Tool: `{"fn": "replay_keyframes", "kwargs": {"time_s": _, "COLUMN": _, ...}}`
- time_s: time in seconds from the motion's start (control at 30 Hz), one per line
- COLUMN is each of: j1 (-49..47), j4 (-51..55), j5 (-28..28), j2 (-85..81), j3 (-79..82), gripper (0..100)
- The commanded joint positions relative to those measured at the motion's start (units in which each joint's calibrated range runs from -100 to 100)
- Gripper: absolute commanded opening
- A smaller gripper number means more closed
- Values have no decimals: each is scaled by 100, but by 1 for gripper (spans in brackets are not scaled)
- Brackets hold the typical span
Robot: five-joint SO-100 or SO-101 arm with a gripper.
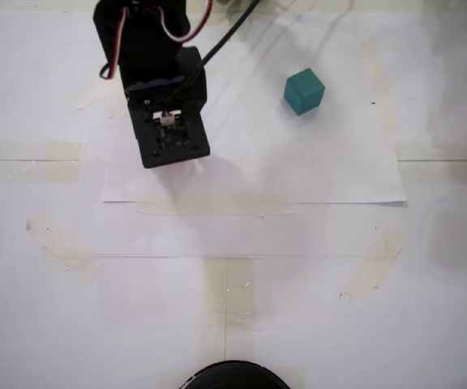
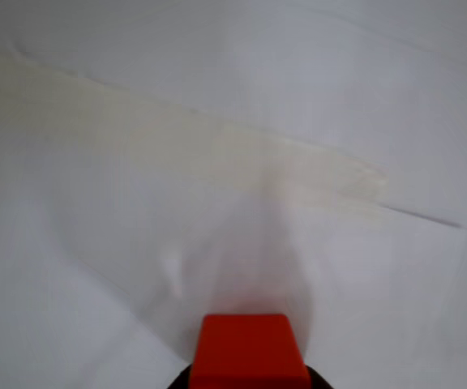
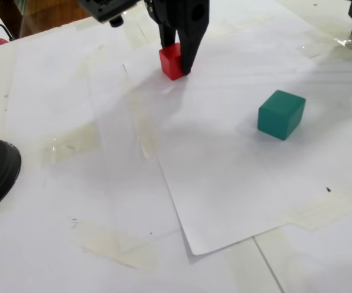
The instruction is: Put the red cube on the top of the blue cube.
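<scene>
red cube [image 3: 171,61] being gripped between the closed jaws of the gripper [image 3: 177,62], blue cube [image 3: 280,114] being left at four o'clock, well apart, on white paper [image 3: 225,183]

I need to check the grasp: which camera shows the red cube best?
The angled fixed view: the red cube sits between the pincer fingers, on the paper. The wrist view shows only its top at the bottom edge. In the top-down fixed view the arm hides it.
</scene>
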Motion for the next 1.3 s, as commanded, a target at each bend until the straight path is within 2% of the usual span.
{"fn": "replay_keyframes", "kwargs": {"time_s": 0.0, "j1": -49, "j4": -100, "j5": -73, "j2": -154, "j3": -362, "gripper": 12}}
{"fn": "replay_keyframes", "kwargs": {"time_s": 0.33, "j1": -307, "j4": 137, "j5": -274, "j2": -1252, "j3": 228, "gripper": 11}}
{"fn": "replay_keyframes", "kwargs": {"time_s": 0.57, "j1": -655, "j4": 968, "j5": -464, "j2": -2480, "j3": 473, "gripper": 11}}
{"fn": "replay_keyframes", "kwargs": {"time_s": 0.7, "j1": -988, "j4": 1474, "j5": -635, "j2": -3106, "j3": 591, "gripper": 11}}
{"fn": "replay_keyframes", "kwargs": {"time_s": 1.03, "j1": -1965, "j4": 1857, "j5": -908, "j2": -4025, "j3": 1299, "gripper": 11}}
{"fn": "replay_keyframes", "kwargs": {"time_s": 1.27, "j1": -2570, "j4": 2803, "j5": -918, "j2": -4102, "j3": 845, "gripper": 10}}
